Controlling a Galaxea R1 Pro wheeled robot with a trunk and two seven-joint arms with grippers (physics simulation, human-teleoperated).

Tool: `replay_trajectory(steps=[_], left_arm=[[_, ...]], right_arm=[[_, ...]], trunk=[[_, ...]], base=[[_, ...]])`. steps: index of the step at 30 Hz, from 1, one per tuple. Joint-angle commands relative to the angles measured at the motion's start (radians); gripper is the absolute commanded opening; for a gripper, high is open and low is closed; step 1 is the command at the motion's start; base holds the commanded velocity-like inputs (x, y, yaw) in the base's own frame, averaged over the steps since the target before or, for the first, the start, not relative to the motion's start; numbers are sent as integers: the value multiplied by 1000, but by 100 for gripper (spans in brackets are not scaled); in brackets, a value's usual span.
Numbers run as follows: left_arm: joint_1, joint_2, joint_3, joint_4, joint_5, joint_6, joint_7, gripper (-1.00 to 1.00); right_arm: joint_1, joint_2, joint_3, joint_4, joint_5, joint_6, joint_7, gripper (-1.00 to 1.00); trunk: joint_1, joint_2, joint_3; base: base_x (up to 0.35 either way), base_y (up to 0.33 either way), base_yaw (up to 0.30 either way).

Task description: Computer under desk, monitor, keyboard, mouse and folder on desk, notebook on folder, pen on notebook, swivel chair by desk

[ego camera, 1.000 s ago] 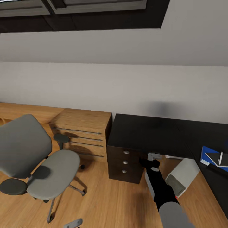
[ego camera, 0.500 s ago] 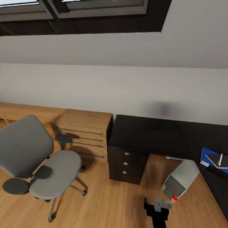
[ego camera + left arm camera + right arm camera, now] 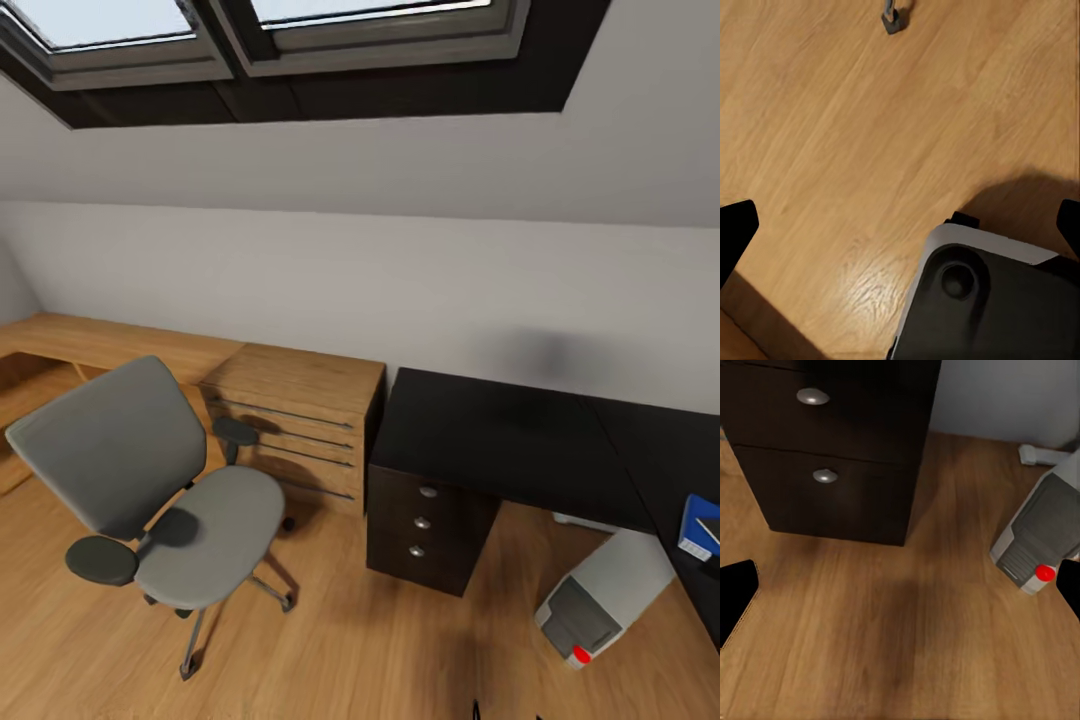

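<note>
A wooden floor (image 3: 330, 640) is stretching across an attic bedroom under a sloped white wall with skylights (image 3: 300, 30). At nine o'clock in the head view, the swivel chair (image 3: 160, 490) is standing on the floor with nothing lying on its seat, just in front of a light wooden drawer chest (image 3: 300, 420). At three o'clock the desk (image 3: 520, 440) is running along the wall, its dark drawer unit (image 3: 425, 525) sitting beside the chest. At four o'clock the computer (image 3: 605, 595) is lying tilted on the floor under the desk edge, its red light facing outward. A corner of the folder (image 3: 700, 525) is peeking in on the desktop at three o'clock. The left gripper (image 3: 900, 225) is hanging spread wide over bare floor, gripping nothing. The right gripper (image 3: 900, 592) is also spread wide and empty, facing the drawer unit and computer.
</note>
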Motion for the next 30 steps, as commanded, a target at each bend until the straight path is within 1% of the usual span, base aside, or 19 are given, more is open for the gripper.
replay_trajectory(steps=[1,2,3,5,6,7,8,9,13,20,24,30], left_arm=[[-1,0,-8,4,8,-9,-9,100],[-1,0,-8,7,8,-14,-21,100],[-1,-1,-9,13,7,-35,-47,100],[-1,-1,-11,15,5,-59,-58,100],[-1,-2,-23,19,-6,-96,-65,100],[-1,-2,-30,21,-14,-113,-68,100],[-1,-3,-68,47,-58,-181,-71,100],[-1,-4,-81,64,-75,-210,-70,100],[-1,-4,-93,85,-92,-260,-69,100],[-1,-3,-98,101,-101,-328,-67,100],[-1,-3,-99,104,-102,-344,-66,100],[-1,-2,-97,105,-101,-351,-65,100]], right_arm=[[-1,-1,-6,1,11,-8,-5,100],[-1,-1,-6,3,11,-14,-5,100],[-1,-1,-6,5,10,-36,-5,100],[-1,-1,-6,8,10,-60,-6,100],[-1,0,-7,11,10,-100,-6,100],[-1,0,-7,13,10,-120,-6,100],[0,0,-9,17,10,-183,-7,100],[0,0,-9,17,10,-200,-7,100],[0,0,-10,18,10,-213,-8,100],[-1,0,-10,15,9,-213,-8,100],[-1,1,-10,15,9,-213,-8,100],[-1,1,-9,17,10,-213,-8,100]], trunk=[[-4,6,2],[-7,13,5],[-11,20,8],[-19,34,14],[-23,41,17],[-27,48,20],[-27,48,20],[-27,48,20],[-27,48,20],[-27,48,20],[-27,48,20],[-27,48,20]], base=[[0,0,273],[0,0,274],[0,0,275],[0,0,275],[0,0,275],[0,0,275],[0,0,277],[0,0,278],[0,0,278],[0,0,279],[0,0,280],[-48,0,280]])
